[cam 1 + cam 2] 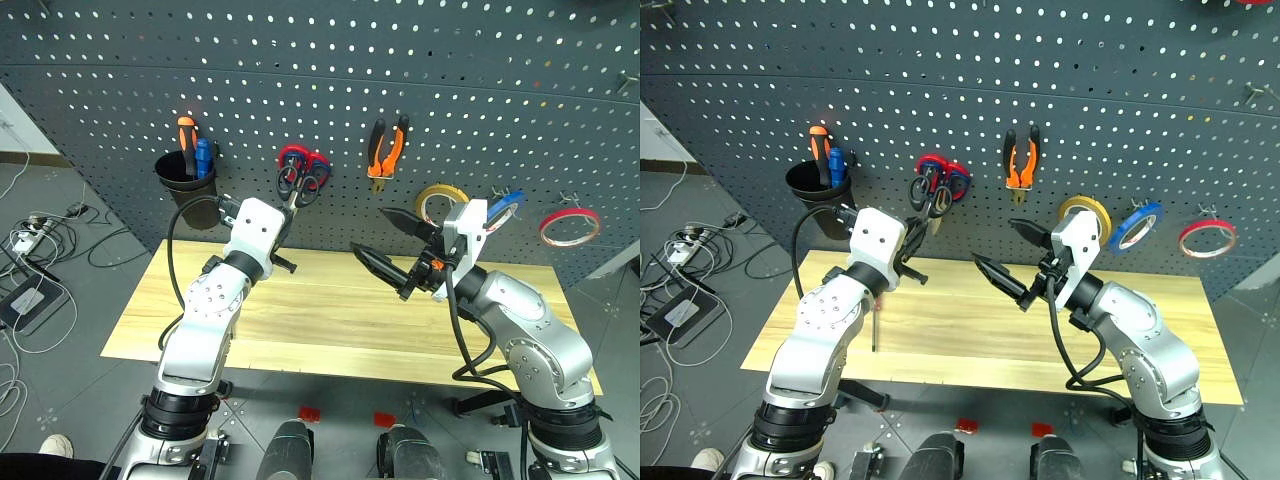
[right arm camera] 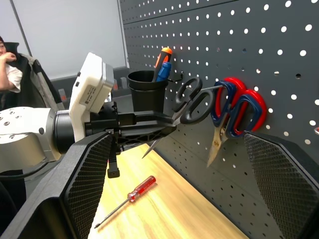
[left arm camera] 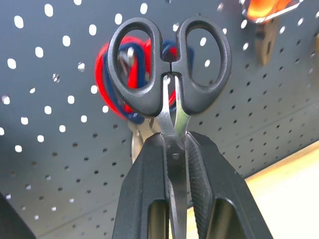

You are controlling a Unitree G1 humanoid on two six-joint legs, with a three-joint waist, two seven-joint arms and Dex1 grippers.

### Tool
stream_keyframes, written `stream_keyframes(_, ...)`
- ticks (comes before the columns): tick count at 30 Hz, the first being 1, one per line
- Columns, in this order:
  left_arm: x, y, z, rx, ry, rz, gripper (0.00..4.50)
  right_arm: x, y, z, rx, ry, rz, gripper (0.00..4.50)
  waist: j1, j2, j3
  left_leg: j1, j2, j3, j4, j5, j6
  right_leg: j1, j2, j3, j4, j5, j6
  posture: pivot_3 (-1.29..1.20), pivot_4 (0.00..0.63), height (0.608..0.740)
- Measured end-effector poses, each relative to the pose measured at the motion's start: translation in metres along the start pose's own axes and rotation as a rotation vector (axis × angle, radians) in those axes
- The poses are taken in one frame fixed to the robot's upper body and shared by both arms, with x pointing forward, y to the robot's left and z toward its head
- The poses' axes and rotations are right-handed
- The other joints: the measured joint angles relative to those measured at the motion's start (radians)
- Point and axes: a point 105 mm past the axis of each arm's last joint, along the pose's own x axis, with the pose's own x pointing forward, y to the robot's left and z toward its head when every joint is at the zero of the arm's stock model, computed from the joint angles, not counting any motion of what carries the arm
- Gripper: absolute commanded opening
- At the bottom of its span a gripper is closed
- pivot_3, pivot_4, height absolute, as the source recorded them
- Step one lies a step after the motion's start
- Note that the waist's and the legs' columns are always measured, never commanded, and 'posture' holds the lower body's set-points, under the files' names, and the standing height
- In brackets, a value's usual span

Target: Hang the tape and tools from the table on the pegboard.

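The left gripper (image 3: 174, 149), jaws clamped on the blades of the black-handled scissors (image 3: 169, 64), presents the handle loops to the pegboard (image 1: 400, 60) beside the red-handled scissors (image 2: 234, 107), while the right gripper (image 1: 385, 240) waits wide open and empty above the tabletop (image 1: 320, 320), where the red-handled screwdriver (image 2: 130, 195) lies

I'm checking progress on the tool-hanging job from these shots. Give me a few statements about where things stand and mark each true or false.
1. The left gripper is shut on the black-handled scissors, gripping them by the blades. True.
2. The pliers still lie on the table. False: they hang on the pegboard.
3. The right gripper holds the blue tape. False: it is open and empty; the tape hangs on the pegboard.
4. The red-handled screwdriver lies on the table. True.
5. The black cup holds the orange and blue-handled screwdrivers. True.
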Motion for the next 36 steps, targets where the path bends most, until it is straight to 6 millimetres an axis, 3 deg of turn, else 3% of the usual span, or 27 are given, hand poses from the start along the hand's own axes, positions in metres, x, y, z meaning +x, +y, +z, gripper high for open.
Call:
stream_keyframes(5, 0.007, 0.002, -0.001, -0.013, 0.019, 0.002, 0.25, 0.0, 0.0, 0.0, -0.001, 0.008, -0.008, 4.5, -0.001, 0.0, 0.0, 0.001, 0.0, 0.0, 0.0, 0.0, 0.0, 0.001, 0.0, 0.0, 0.0, 0.0, 0.0, 0.08, 0.127, 0.74)
stream_keyframes(6, 0.009, 0.002, -0.001, -0.015, 0.023, 0.002, 0.97, 0.0, 0.0, 0.001, -0.004, 0.008, -0.008, 4.5, -0.001, 0.0, 0.0, 0.001, 0.0, 0.0, 0.0, 0.0, 0.0, 0.001, 0.0, 0.0, 0.0, 0.0, 0.0, 0.08, 0.128, 0.74)
stream_keyframes(19, 0.012, 0.003, -0.015, -0.027, 0.071, 0.0, 4.48, -0.006, -0.001, -0.007, -0.003, 0.042, -0.013, 4.5, -0.003, 0.0, 0.0, 0.003, 0.0, 0.0, 0.0, -0.001, 0.001, 0.003, 0.0, 0.0, 0.0, 0.0, 0.0, 0.06, 0.165, 0.74)
stream_keyframes(22, 0.006, 0.001, -0.031, -0.054, 0.117, 0.014, 4.48, -0.009, 0.002, -0.012, 0.004, 0.065, -0.001, 4.5, -0.007, 0.001, 0.001, 0.006, 0.0, 0.0, 0.0, -0.004, 0.007, 0.006, 0.0, 0.0, 0.0, 0.0, -0.001, 0.06, 0.189, 0.74)
stream_keyframes(25, -0.008, 0.004, -0.061, -0.121, 0.23, 0.071, 4.48, -0.01, 0.006, -0.016, -0.018, 0.093, 0.037, 4.5, -0.016, 0.001, 0.004, 0.008, 0.0, 0.001, 0.0, -0.006, 0.01, 0.008, 0.0, 0.0, 0.0, -0.001, -0.002, 0.07, 0.217, 0.74)
stream_keyframes(26, -0.016, 0.009, -0.074, -0.154, 0.282, 0.105, 4.48, -0.009, 0.009, -0.019, -0.032, 0.108, 0.058, 4.5, -0.02, 0.002, 0.007, 0.009, 0.001, 0.0, 0.0, -0.006, 0.01, 0.008, 0.0, 0.0, 0.0, -0.002, -0.003, 0.07, 0.232, 0.74)
stream_keyframes(30, -0.03, 0.028, -0.093, -0.205, 0.379, 0.198, 4.48, -0.005, 0.019, -0.024, -0.051, 0.124, 0.125, 4.5, -0.025, 0.001, 0.02, 0.011, 0.001, -0.001, -0.001, -0.006, 0.011, 0.01, 0.001, 0.0, 0.001, -0.002, -0.004, 0.1, 0.287, 0.74)
stream_keyframes(36, -0.056, 0.068, -0.114, -0.231, 0.521, 0.303, 4.48, 0.01, 0.036, -0.033, -0.1, 0.16, 0.26, 4.5, -0.027, 0.002, 0.091, 0.018, 0.001, -0.006, 0.0, -0.006, 0.011, 0.018, 0.001, -0.002, 0.0, -0.003, -0.005, 0.12, 0.354, 0.74)
